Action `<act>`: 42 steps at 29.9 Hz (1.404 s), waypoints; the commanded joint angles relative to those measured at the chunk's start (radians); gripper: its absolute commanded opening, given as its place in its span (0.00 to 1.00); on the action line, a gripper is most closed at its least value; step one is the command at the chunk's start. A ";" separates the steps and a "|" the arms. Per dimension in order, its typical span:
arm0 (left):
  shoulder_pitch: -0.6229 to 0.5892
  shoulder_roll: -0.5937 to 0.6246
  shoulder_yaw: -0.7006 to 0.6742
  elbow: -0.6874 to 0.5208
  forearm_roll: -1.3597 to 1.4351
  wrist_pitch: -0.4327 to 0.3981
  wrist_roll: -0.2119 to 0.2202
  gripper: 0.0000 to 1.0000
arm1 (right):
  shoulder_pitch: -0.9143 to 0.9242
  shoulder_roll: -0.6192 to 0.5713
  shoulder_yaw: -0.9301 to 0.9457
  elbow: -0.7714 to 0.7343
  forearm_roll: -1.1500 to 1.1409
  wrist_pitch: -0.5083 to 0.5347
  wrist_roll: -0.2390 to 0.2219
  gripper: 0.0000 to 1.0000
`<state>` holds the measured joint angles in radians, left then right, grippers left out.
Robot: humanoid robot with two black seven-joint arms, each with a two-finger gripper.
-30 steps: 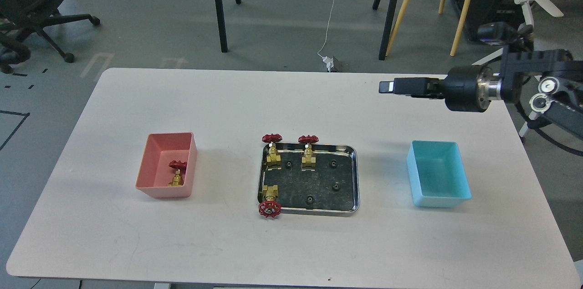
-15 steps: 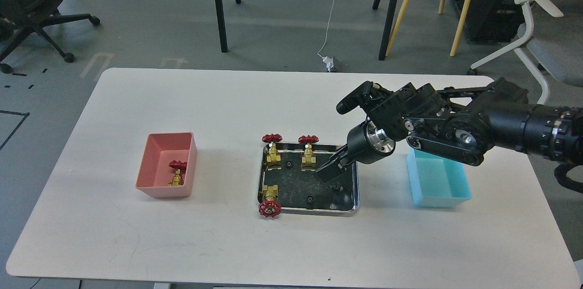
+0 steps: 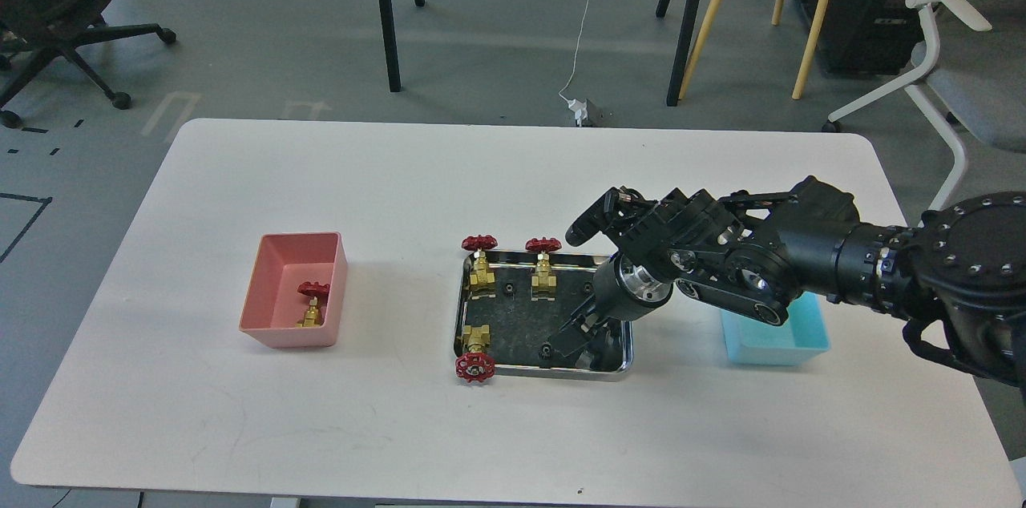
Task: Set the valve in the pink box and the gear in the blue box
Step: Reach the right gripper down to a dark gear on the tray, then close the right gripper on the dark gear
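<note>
I take the steel tray [image 3: 619, 370] at the middle of the white table [image 3: 401, 179] as my landmark: over the last second my right arm has swung in from high beyond the tray's far right corner and dropped down, so its gripper [image 3: 579, 337] now hangs low over the tray's right half, lower and nearer the front rim than half a second ago. The pink box [image 3: 330, 296] sits well to the left of the tray, unmoved, with one valve [image 3: 311, 304] already lying inside it. The blue box [image 3: 811, 338] sits to the right of the tray, mostly hidden behind my forearm; what I can see of it looks empty. Three more valves remain along the tray's left half. The black fingers are too dark against the tray floor for me to say how far apart they stand or whether they have anything. One gear [image 3: 546, 349] lies near the tray's front rim, just left of the fingertips. I judge this as the reach for a gear; the left arm is out of sight
</note>
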<state>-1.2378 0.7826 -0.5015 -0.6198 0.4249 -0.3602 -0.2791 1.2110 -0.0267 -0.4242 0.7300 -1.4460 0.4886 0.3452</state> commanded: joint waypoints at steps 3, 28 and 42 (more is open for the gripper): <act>-0.002 0.000 0.000 0.002 0.000 0.003 0.001 0.99 | -0.010 0.001 -0.007 -0.024 -0.002 0.000 0.000 0.98; -0.009 -0.011 0.001 0.040 0.000 0.003 -0.002 0.99 | -0.010 0.027 -0.051 -0.047 -0.134 0.000 0.026 0.65; -0.009 -0.012 0.000 0.048 0.000 -0.002 -0.002 0.99 | 0.001 0.027 -0.057 -0.070 -0.136 0.000 0.024 0.45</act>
<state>-1.2471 0.7701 -0.5015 -0.5722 0.4249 -0.3617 -0.2807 1.2085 0.0001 -0.4818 0.6599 -1.5816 0.4888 0.3705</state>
